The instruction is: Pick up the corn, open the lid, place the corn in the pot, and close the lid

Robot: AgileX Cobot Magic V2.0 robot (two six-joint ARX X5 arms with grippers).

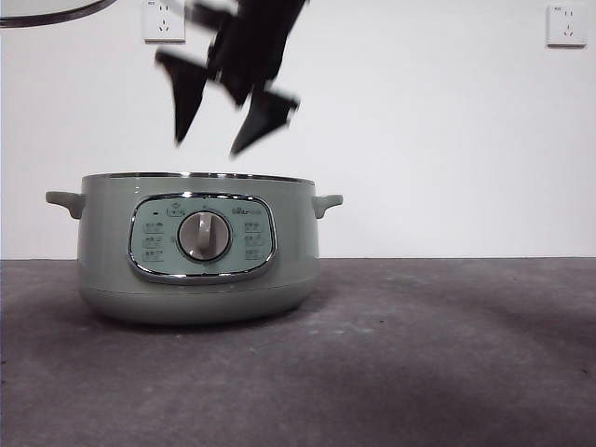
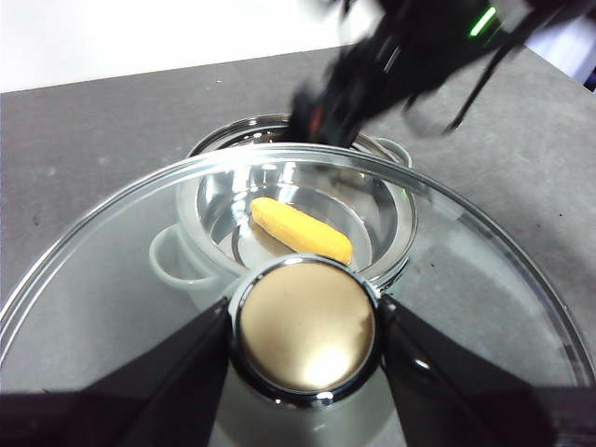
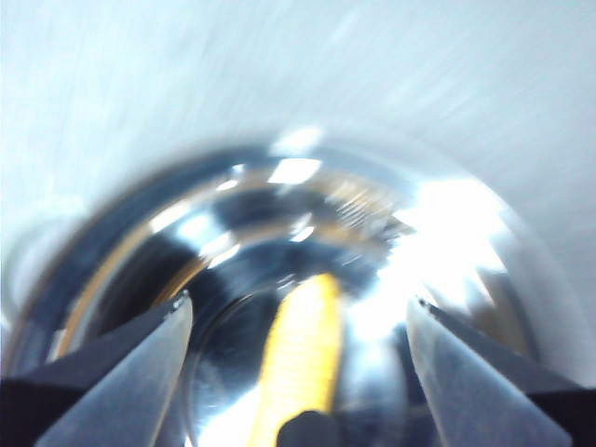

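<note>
Pot [image 1: 197,279] stands uncovered on a dark grey table [image 1: 438,354] in the front view, sage green with its silver dial [image 1: 204,236] facing the camera and a small handle on each side. Above its open steel rim hangs the right gripper [image 1: 216,140], blurred and dark against the white wall [image 1: 438,130], its two jaws spread apart and empty. A sliver of the lid [image 1: 51,11] shows at the top corner of that view, raised well clear of the pot; two wall sockets [image 1: 164,20] sit high on the wall. In the left wrist view the left gripper [image 2: 304,328] clenches the lid's round knob [image 2: 304,326] between its two black jaws, holding the glass lid [image 2: 112,270] in the air over the pot [image 2: 200,247]. Through the glass the corn [image 2: 301,229] lies on the shiny inner floor of the pot, a yellow-orange cob on its side. The right gripper [image 2: 321,116] appears there too as a dark blurred shape over the pot's far rim. The right wrist view is heavily blurred: the right gripper [image 3: 300,326] has its jaws wide apart with nothing between them, and beyond them the corn [image 3: 303,358] shows as a yellow streak inside the gleaming steel bowl of the pot [image 3: 140,251].
</note>
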